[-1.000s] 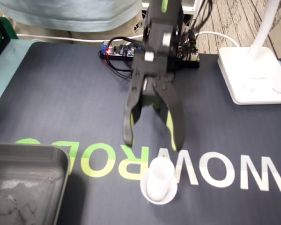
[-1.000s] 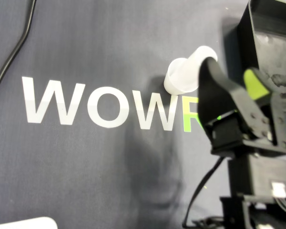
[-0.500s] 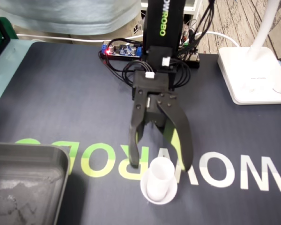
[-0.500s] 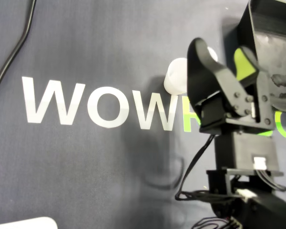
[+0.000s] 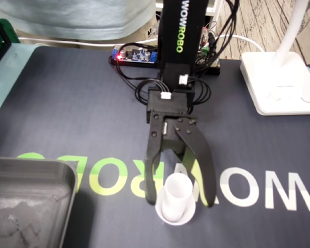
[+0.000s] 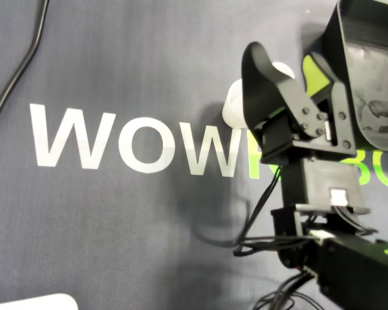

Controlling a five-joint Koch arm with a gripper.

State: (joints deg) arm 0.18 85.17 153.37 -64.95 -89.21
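A small white cup (image 5: 175, 202) stands upright on the dark mat, over the printed letters. In the fixed view my gripper (image 5: 180, 200) is open and pointing forward, with one black finger (image 5: 151, 181) left of the cup and the other finger (image 5: 206, 181) right of it. Both stand apart from the cup's wall. From overhead, the gripper (image 6: 281, 64) covers most of the cup (image 6: 233, 107); only its left edge and a bit of rim show between the black finger (image 6: 262, 71) and the green-padded one.
A grey metal tray (image 5: 31, 201) sits at the lower left of the fixed view and at the overhead view's right edge (image 6: 375, 77). A white lamp base (image 5: 279, 85) stands at the right, with a circuit board (image 5: 137, 55) and cables behind the arm.
The arm has reached forward and lowered, bringing the open gripper from behind the cup to either side of it. The cup has not moved.
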